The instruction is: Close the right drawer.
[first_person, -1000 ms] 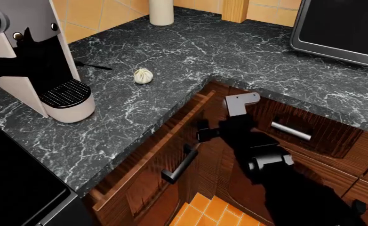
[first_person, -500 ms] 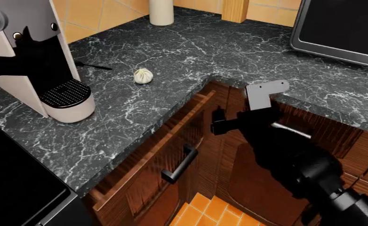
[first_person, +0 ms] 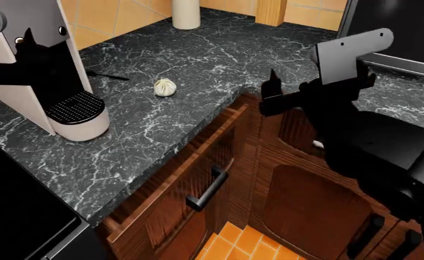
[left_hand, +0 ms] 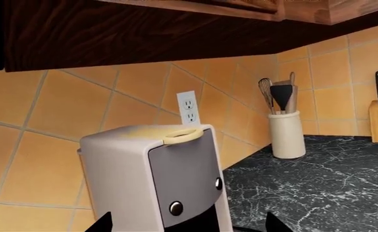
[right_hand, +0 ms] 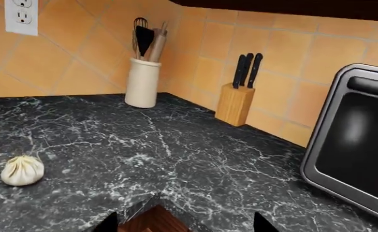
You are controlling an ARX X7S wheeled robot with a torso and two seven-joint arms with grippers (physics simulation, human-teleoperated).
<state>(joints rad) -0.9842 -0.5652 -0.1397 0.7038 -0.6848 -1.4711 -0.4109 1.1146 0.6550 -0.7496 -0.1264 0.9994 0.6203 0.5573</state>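
- Drawer [first_person: 197, 179] with the black handle [first_person: 206, 188] sticks out below the counter [first_person: 161, 135] edge – not shut.
- Right gripper [first_person: 284, 92] has risen from beside the drawer to above the counter – contact lost, holding nothing; its opening I cannot tell.
- Left gripper: only dark tips show.

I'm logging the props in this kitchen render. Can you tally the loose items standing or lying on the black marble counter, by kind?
Coffee machine: 1
Utensil crock: 1
Knife block: 1
Toaster oven: 1
Steamed dumpling: 1
Black utensil: 1
Total: 6
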